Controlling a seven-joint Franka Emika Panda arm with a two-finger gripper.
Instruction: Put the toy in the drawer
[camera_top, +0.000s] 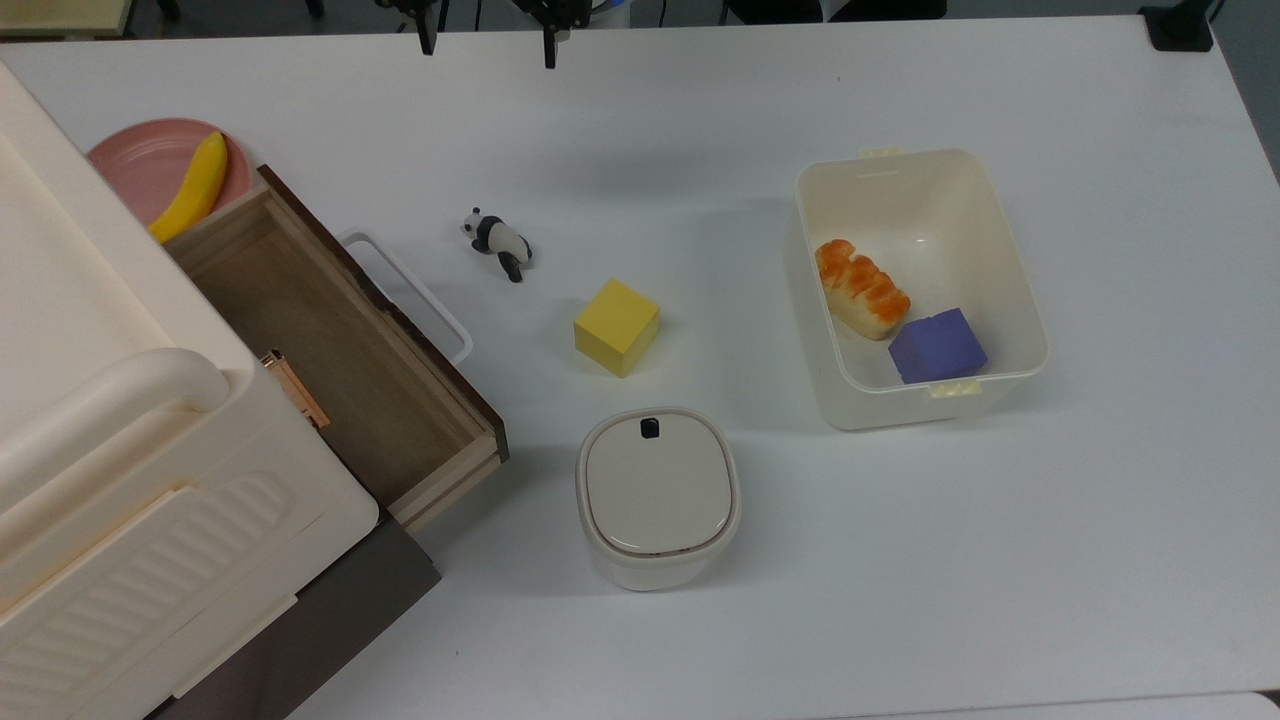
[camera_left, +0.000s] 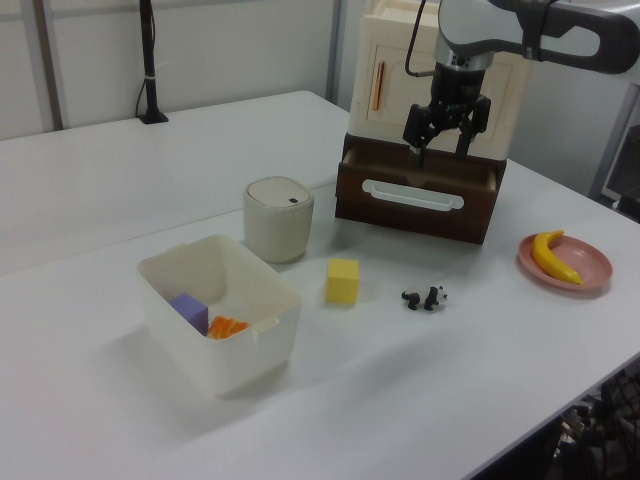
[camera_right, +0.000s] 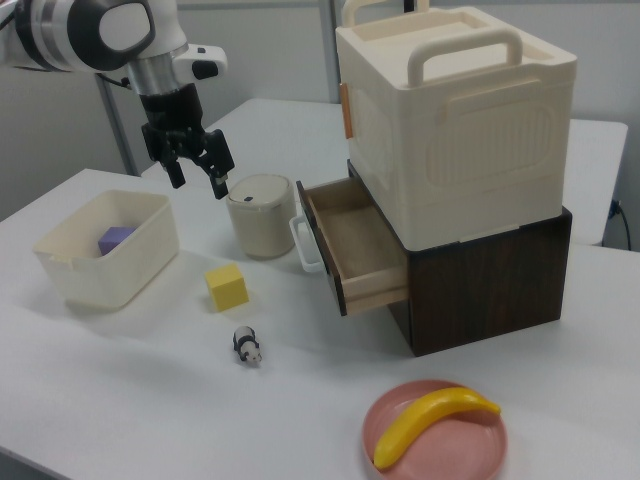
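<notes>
Right view: claw (camera_right: 199, 180) hangs well above panda toy (camera_right: 247, 346).

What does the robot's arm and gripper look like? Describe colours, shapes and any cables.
The arm is rounded, white and silver-grey with dark bands at its joints. It ends in a black gripper with two slim black fingers. A thin dark cable loops beside the wrist in the left view.

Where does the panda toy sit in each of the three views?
Top view: panda toy lies left of centre, between the open drawer and the yellow cube.
Left view: right of the cube, centre-right.
Right view: low, left of centre, below the cube.
Shared landmark: the yellow cube.
</notes>
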